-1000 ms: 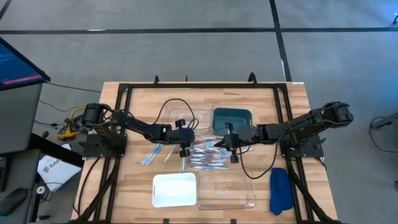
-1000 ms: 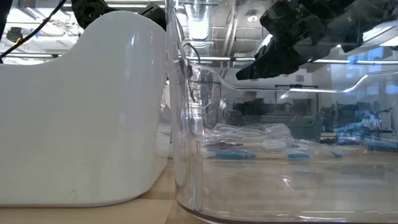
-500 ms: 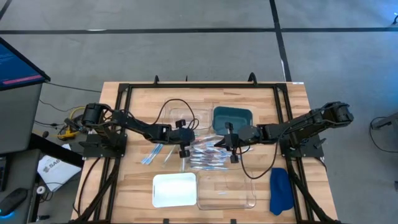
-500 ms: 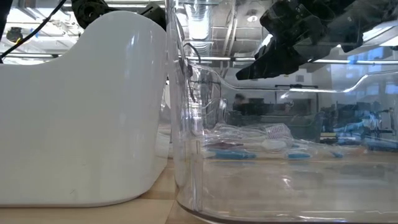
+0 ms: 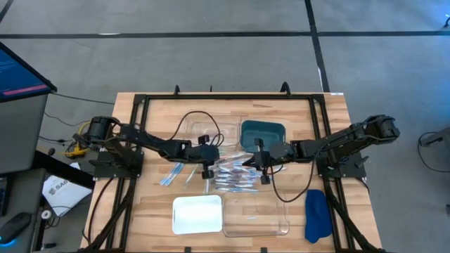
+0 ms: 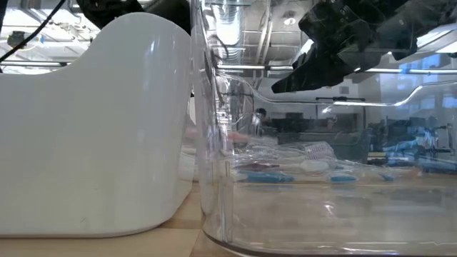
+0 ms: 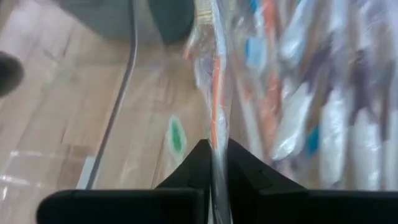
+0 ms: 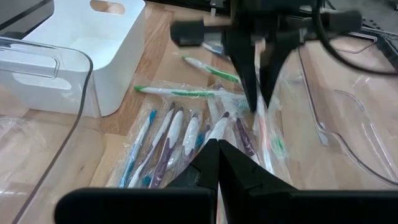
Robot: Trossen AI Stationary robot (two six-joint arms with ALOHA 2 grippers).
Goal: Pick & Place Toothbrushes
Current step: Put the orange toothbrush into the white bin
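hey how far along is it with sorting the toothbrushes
Early. The white bin and the clear bin look empty. The left pincer is shut on one wrapped toothbrush at the pile; the right pincer hovers shut beside it. Nearly all remain.

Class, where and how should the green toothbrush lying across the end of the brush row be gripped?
Grip the green toothbrush at mid-handle, coming straight down with the tool's fingers across its thin width. It lies flat on the table, its middle clear, while one end lies close to the left tool.
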